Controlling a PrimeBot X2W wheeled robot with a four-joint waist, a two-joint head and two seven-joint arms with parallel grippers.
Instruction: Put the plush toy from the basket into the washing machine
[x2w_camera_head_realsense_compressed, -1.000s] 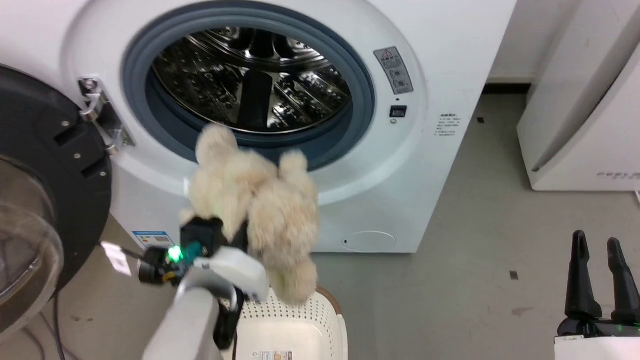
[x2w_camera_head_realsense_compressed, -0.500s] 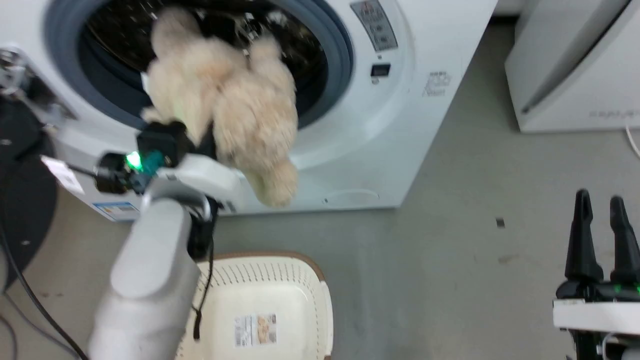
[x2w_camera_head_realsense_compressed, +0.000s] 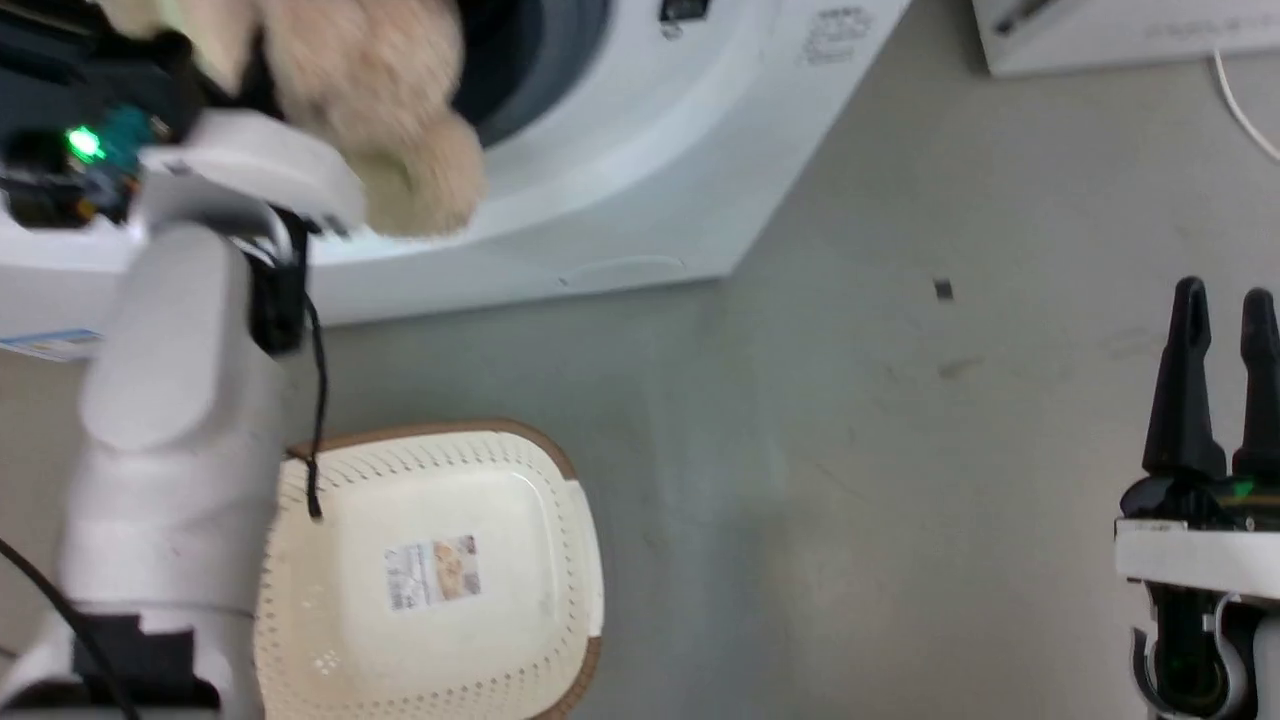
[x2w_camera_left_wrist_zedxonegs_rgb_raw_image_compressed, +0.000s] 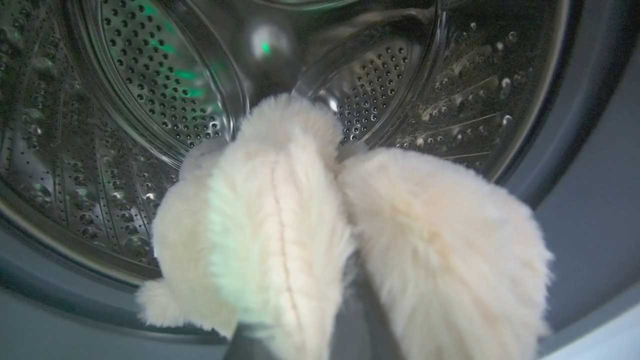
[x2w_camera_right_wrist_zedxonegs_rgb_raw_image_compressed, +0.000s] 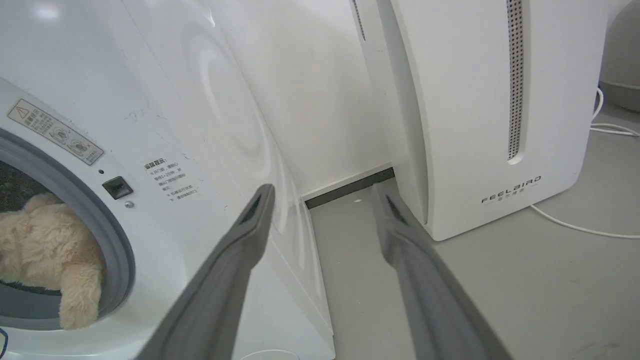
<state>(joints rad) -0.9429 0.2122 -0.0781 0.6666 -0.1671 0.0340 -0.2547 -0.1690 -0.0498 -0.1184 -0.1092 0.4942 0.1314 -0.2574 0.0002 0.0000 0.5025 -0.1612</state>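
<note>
Fluffy cream-beige plush toy (x2w_camera_left_wrist_zedxonegs_rgb_raw_image_compressed: 300, 225): halfway through the porthole of the large white front-loading washing machine (x2w_camera_head_realsense_compressed: 640, 180). Upper part over the shiny perforated steel drum (x2w_camera_left_wrist_zedxonegs_rgb_raw_image_compressed: 150, 100), one stubby limb hanging out across the round grey gasket (x2w_camera_right_wrist_zedxonegs_rgb_raw_image_compressed: 117, 250) towards the white front ring. Carried in the air, well clear of the floor.

Held by left gripper (x2w_camera_head_realsense_compressed: 245, 85): jaws clamped on the toy from below, fingers almost wholly buried in fur, just dark stubs at the bottom edge of the left wrist view. Exact gap between them: cannot tell. Pale left forearm (x2w_camera_head_realsense_compressed: 170, 400) rising past the left side of the basket up to the porthole.

Idle: right gripper (x2w_camera_head_realsense_compressed: 1222, 300), jaws plainly apart in the right wrist view, gripping nothing, touching nothing, over bare grey floor (x2w_camera_head_realsense_compressed: 850, 450) well right of the washer.

Edges and room:
- Gasket lip directly under the toy, drum wall open around and behind it.
- Oval cream-white perforated plastic basket (x2w_camera_head_realsense_compressed: 560, 560) with brown woven-look rim on the floor near the washer front, label sticker (x2w_camera_head_realsense_compressed: 433, 572) on its bottom in plain sight.
- White "FEELBIRD" appliance (x2w_camera_right_wrist_zedxonegs_rgb_raw_image_compressed: 475, 100) right of the washer, narrow gap between the two, white cable (x2w_camera_right_wrist_zedxonegs_rgb_raw_image_compressed: 575, 227) on the floor beside it.
</note>
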